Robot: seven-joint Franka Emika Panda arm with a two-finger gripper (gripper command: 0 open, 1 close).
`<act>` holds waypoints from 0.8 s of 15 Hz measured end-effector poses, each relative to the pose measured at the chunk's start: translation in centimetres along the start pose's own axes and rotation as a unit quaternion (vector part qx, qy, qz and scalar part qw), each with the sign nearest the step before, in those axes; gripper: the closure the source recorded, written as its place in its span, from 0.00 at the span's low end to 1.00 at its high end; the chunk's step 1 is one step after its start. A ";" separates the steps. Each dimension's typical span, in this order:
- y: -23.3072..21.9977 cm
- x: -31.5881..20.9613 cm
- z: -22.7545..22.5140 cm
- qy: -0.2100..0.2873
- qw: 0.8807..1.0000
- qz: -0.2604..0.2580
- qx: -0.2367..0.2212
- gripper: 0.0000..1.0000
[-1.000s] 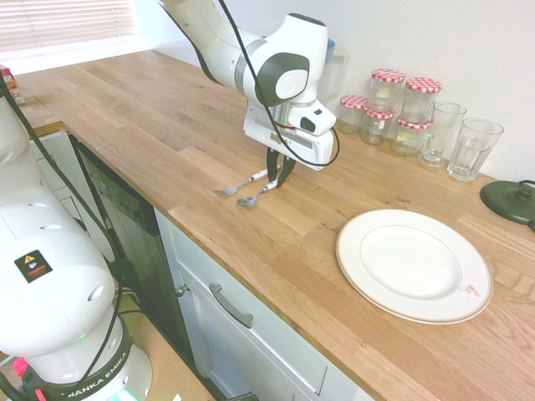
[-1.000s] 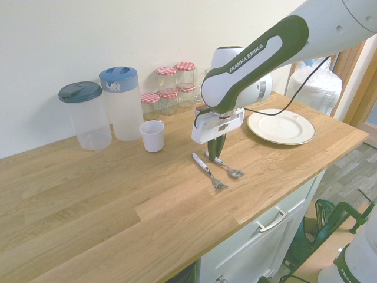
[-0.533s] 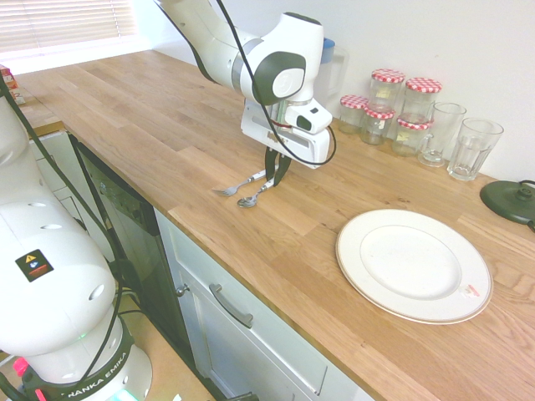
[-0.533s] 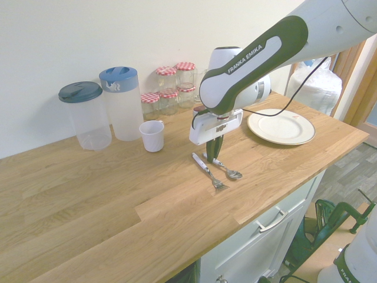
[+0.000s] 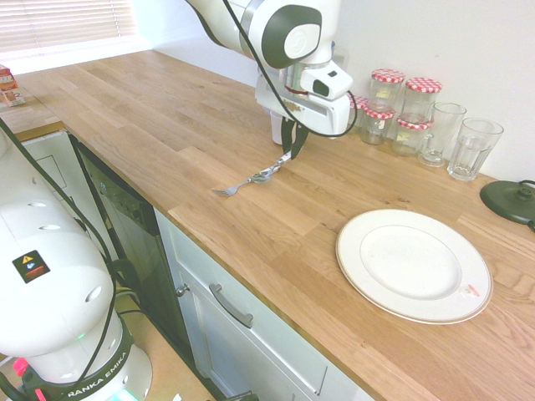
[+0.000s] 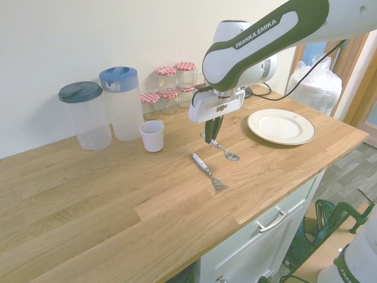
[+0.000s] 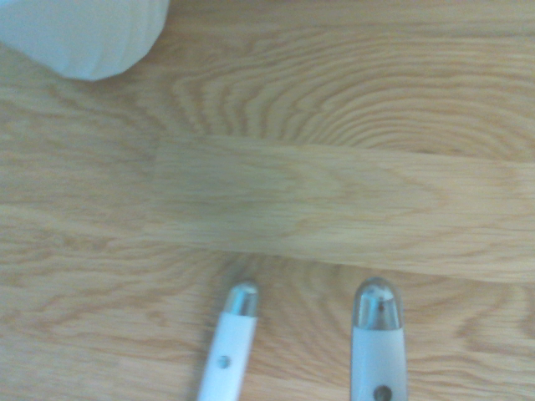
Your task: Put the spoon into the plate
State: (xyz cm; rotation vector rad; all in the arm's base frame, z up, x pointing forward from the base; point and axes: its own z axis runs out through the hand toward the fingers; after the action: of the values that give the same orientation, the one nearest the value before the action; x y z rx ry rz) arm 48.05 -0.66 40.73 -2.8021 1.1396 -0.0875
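1. spoon: in the gripper, above the worktop, not in the plate. bowl end sticks out from the fingers on the worktop's front-edge side.
2. gripper: narrow, fingers closed on the spoon's pale handle. fingers point down.
3. wrist view: rounded metal tip of the spoon's handle shows sharp and large, rivet below it. fork's handle shows next to it, apart.
4. fork: lies on the worktop near the spoon, tines toward the front edge. in the first exterior view the spoon's bowl overlaps the fork's handle; second exterior view shows a gap between them.
5. plate: flat on the worktop, well apart from spoon and fork. thin darker line at the rim, small reddish mark near the edge.
6. cup: white, upright, on the wall side of the fork. part of it also shows in the wrist view.
7. jars: red-and-white checked lids, some stacked, by the wall.
8. glasses: two, clear, upright, beside the jars.
9. green base: on the worktop past the glasses, cut by the picture edge.
10. jugs: two, translucent, one blue lid, one dark lid, near the cup.
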 end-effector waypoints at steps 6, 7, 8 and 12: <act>12.5 9.6 -4.2 0.021 0.997 0.069 0.003 1.00; 14.8 10.8 -4.5 0.021 0.997 0.079 0.002 1.00; 16.7 11.9 -4.2 0.019 0.996 0.087 0.000 1.00; 22.1 15.7 -0.2 0.001 0.993 0.116 -0.019 1.00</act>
State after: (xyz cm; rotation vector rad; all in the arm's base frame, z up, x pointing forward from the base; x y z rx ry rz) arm 44.00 -27.31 38.22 -2.6783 1.4731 -0.0477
